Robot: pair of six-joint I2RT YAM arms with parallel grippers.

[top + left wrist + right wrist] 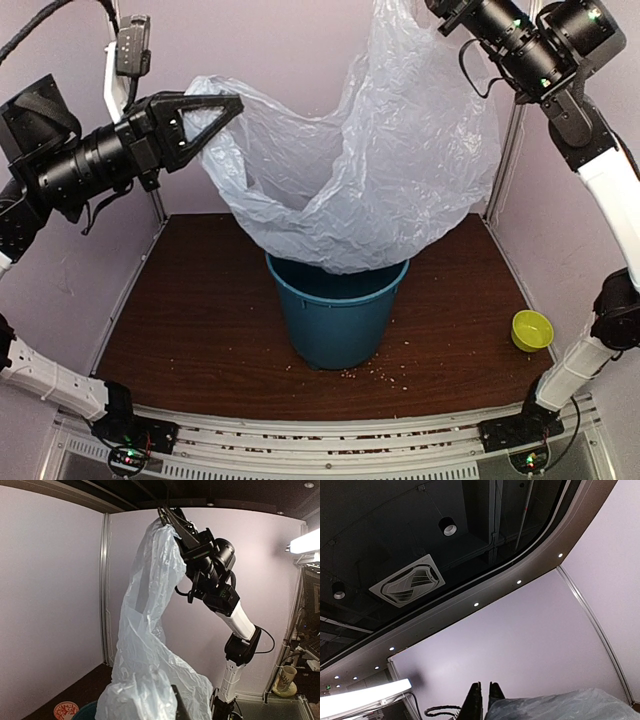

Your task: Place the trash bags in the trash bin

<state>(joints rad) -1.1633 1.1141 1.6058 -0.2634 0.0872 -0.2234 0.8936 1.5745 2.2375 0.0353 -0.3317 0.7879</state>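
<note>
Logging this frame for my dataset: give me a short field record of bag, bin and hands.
bag: trash bag held aloft, bottom sagging over the bin's mouth
bin: trash bin upright on the table
left hand: shut on bag's left edge
right hand: shut on bag's top, higher up
other: lime-green bowl, far right

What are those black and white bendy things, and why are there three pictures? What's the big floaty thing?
They are two robot arms with pinchers called grippers. One picture looks down from above; the other two come from little cameras on each wrist. The left gripper and the right gripper each pinch an edge of a thin plastic bag, holding it up over the blue bin. On the brown table there is also a green bowl, a red-patterned bowl and some crumbs.
</note>
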